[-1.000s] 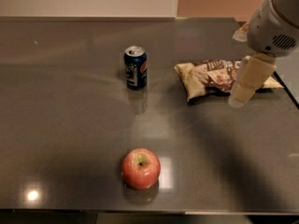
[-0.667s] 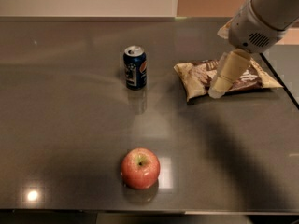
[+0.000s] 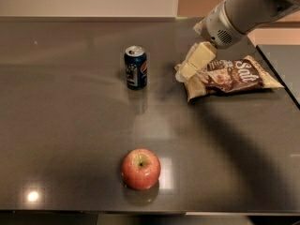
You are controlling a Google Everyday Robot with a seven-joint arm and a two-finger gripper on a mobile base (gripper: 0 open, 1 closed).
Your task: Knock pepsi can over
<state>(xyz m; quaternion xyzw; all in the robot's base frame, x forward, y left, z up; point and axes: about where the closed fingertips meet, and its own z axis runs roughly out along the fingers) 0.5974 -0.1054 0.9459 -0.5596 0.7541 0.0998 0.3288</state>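
The pepsi can [image 3: 136, 67] stands upright on the dark grey table [image 3: 70, 125], left of the middle, dark blue with a silver top and a round logo. My gripper [image 3: 183, 75] comes in from the upper right on a grey-white arm. Its cream-coloured fingers point down and to the left, hanging over the left end of the chip bag, about a can's width to the right of the can. It does not touch the can.
A brown-and-tan chip bag [image 3: 229, 76] lies flat to the right of the can, partly under my gripper. A red apple [image 3: 140, 168] sits near the table's front edge. The table's right edge [image 3: 281, 83] runs behind the bag.
My gripper has moved left and a little toward the can, from over the bag's right part to its left end. The can, the bag and the apple have not moved.
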